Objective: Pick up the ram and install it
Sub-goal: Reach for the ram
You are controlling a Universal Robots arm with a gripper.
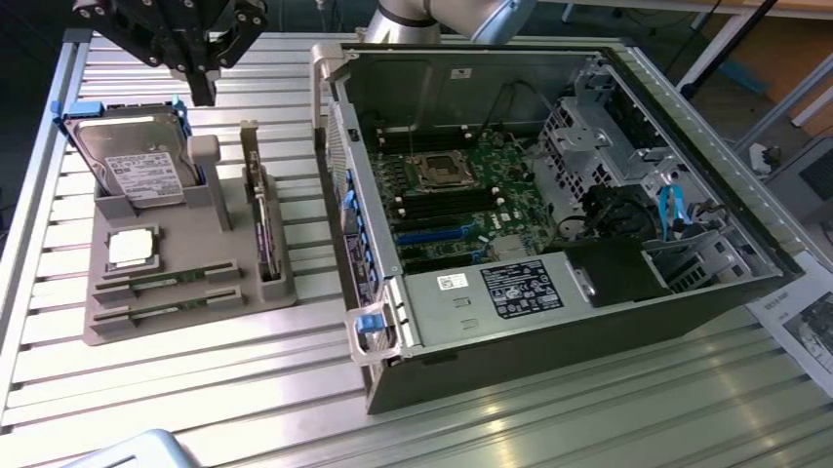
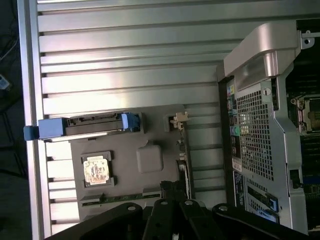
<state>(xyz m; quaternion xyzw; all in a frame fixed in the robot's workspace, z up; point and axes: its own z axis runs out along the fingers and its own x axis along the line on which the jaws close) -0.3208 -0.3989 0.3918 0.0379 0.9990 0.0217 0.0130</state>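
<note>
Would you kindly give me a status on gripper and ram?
Gripper shut, empty, high over grey holder. Both ram sticks in its slots, untouched. Nothing covering them.

At the upper left of the exterior view, the gripper (image 1: 202, 95) is cut off above by the frame's edge. The chips on the ram (image 1: 170, 278) and on its twin (image 1: 167, 305) in the grey tray (image 1: 143, 330) are too small to be made out. A white sheet (image 1: 807, 327) at the right edge and a pale blue object (image 1: 131, 450) at the bottom edge are cut off. What they are cannot be told.
</note>
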